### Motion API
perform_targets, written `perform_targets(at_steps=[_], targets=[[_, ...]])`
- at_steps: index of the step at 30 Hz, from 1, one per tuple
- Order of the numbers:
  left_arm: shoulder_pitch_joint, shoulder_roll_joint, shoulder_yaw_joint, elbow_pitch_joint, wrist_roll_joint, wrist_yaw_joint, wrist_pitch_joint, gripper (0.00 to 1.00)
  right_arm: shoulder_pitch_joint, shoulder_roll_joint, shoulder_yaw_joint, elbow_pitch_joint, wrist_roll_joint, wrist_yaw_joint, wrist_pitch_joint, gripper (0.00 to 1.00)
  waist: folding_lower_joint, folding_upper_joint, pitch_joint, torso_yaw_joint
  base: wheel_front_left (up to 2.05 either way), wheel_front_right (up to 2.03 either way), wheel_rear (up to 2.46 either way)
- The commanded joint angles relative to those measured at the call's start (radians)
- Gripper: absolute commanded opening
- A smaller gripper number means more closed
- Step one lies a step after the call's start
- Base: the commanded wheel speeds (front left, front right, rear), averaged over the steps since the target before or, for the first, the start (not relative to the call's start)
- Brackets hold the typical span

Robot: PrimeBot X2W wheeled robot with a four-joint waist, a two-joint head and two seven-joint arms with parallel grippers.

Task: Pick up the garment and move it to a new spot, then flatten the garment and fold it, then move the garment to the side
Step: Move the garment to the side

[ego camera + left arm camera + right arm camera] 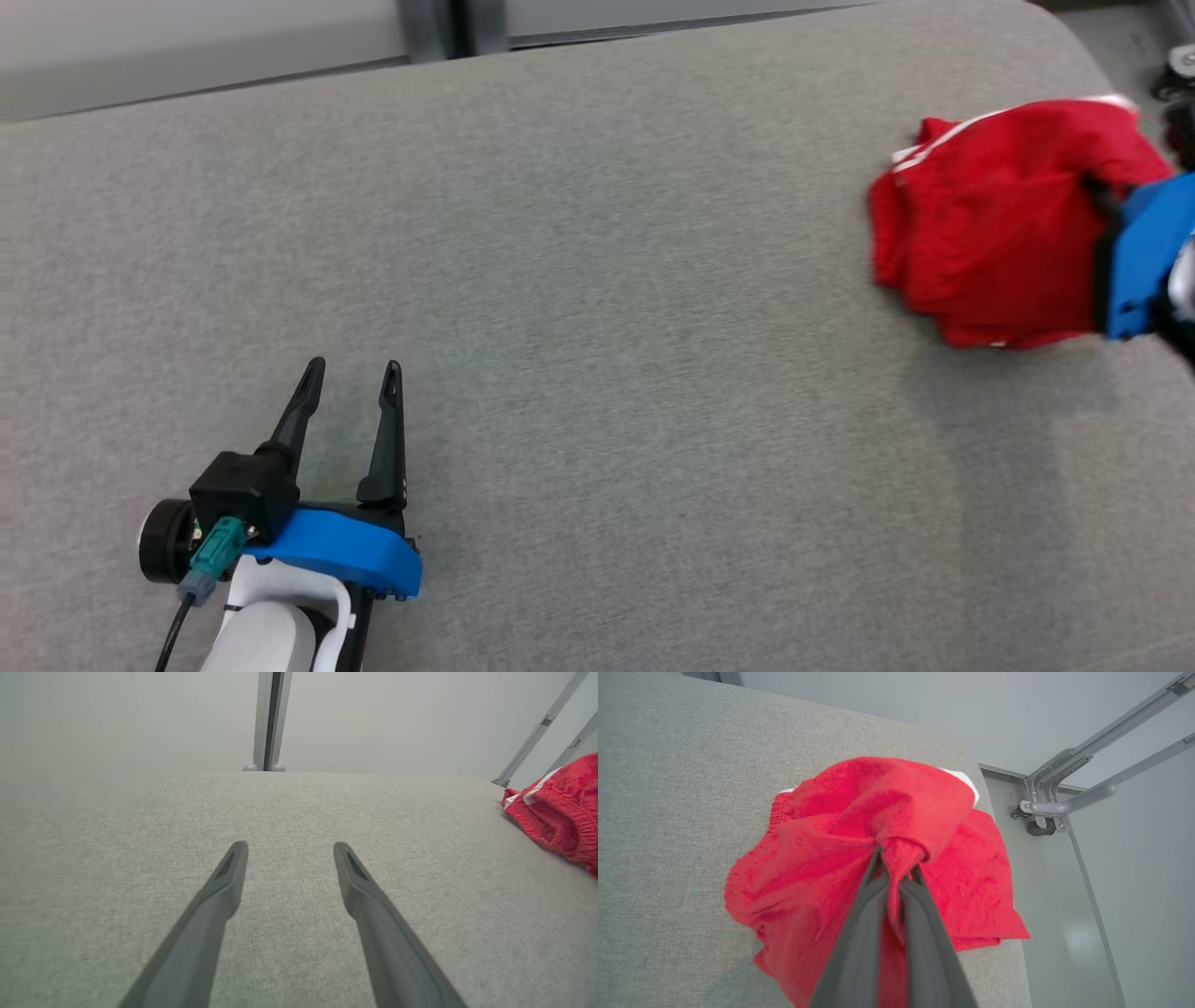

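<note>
The garment (994, 224) is red with white trim, bunched and hanging a little above the grey padded table (597, 373) at its far right. My right gripper (896, 863) is shut on a pinched fold of the garment (859, 858); in the head view its blue wrist covers the fingertips. My left gripper (353, 371) stands open low over the table at the lower left, nothing between its fingers (229, 877). In the left wrist view the garment (558, 812) shows at the right edge, well apart from those fingers.
The table's right edge (1008, 961) runs just under the garment, with a grey floor and a metal frame on a caster (1045, 816) beyond it. A pale wall with a grey post (270, 718) stands behind the table's far edge.
</note>
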Motion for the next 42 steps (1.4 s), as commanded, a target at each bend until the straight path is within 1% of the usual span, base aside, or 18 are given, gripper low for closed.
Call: perform_targets(at_steps=[1, 6, 9, 14, 15, 16, 17, 18, 26, 33, 38, 39, 42], targets=[[-0.003, 0.005, 0.0, -0.007, -0.001, 0.004, 0.003, 1.0, -0.022, -0.02, -0.01, 0.005, -0.003, 0.0, 0.008, 0.0, 0.0, 0.0, 0.025, 0.03, 0.0, 0.0, 0.0], [-0.009, 0.012, -0.009, -0.023, 0.001, 0.001, 0.009, 1.0, -0.05, -0.09, -0.046, 0.022, -0.016, 0.0, 0.046, 0.0, 0.0, 0.0, 0.053, 0.069, 0.0, 0.0, 0.0], [-0.012, 0.015, -0.015, -0.032, 0.006, 0.003, 0.014, 1.0, -0.06, -0.111, -0.072, 0.038, -0.034, 0.0, 0.047, 0.0, 0.0, 0.0, 0.068, 0.08, 0.0, 0.0, 0.0], [-0.022, 0.016, -0.033, -0.042, 0.013, 0.001, 0.027, 1.0, -0.061, -0.122, -0.105, 0.074, -0.079, 0.0, 0.025, 0.0, 0.0, 0.0, 0.087, 0.086, 0.0, 0.0, 0.0], [-0.025, 0.015, -0.038, -0.043, 0.016, -0.001, 0.029, 1.0, -0.062, -0.121, -0.116, 0.083, -0.093, 0.0, 0.014, 0.02, 0.0, 0.0, 0.09, 0.087, 0.0, 0.0, 0.0], [-0.027, 0.014, -0.044, -0.045, 0.018, -0.002, 0.031, 1.0, -0.062, -0.117, -0.128, 0.09, -0.107, 0.0, 0.003, 0.2, 0.0, 0.0, 0.093, 0.086, 0.0, 0.0, 0.0], [-0.028, 0.014, -0.048, -0.045, 0.021, -0.004, 0.035, 1.0, -0.063, -0.111, -0.141, 0.096, -0.122, 0.0, -0.013, 0.2, 0.0, 0.0, 0.095, 0.086, 0.0, 0.0, 0.0], [-0.028, 0.013, -0.053, -0.045, 0.022, -0.004, 0.037, 1.0, -0.063, -0.103, -0.154, 0.1, -0.136, 0.0, -0.028, 1.0, 0.0, 0.0, 0.098, 0.085, 0.0, 0.0, 0.0], [-0.042, 0.011, -0.075, -0.039, 0.023, -0.005, 0.045, 1.0, -0.065, -0.03, -0.202, 0.127, -0.221, 0.0, -0.115, 1.0, 0.0, 0.0, 0.097, 0.066, 0.0, 0.0, 0.0], [-0.048, 0.01, -0.063, -0.019, 0.004, 0.0, 0.028, 1.0, -0.074, 0.029, -0.19, 0.124, -0.222, 0.0, -0.197, 1.0, 0.0, 0.0, 0.056, 0.063, 0.0, 0.0, 0.0], [-0.054, 0.007, -0.021, 0.013, -0.029, 0.012, -0.008, 1.0, -0.064, 0.077, -0.201, 0.104, -0.223, 0.0, -0.305, 1.0, 0.0, 0.0, 0.005, 0.085, 0.0, 0.0, 0.0], [-0.054, 0.012, -0.003, 0.032, -0.038, 0.017, -0.027, 1.0, -0.039, 0.108, -0.208, 0.092, -0.227, 0.0, -0.352, 1.0, 0.0, 0.0, -0.019, 0.099, 0.0, 0.0, 0.0], [-0.039, 0.018, 0.027, 0.067, -0.052, 0.029, -0.054, 1.0, -0.001, 0.162, -0.205, 0.065, -0.235, 0.0, -0.413, 1.0, 0.0, 0.0, -0.055, 0.12, 0.0, 0.0, 0.0]])
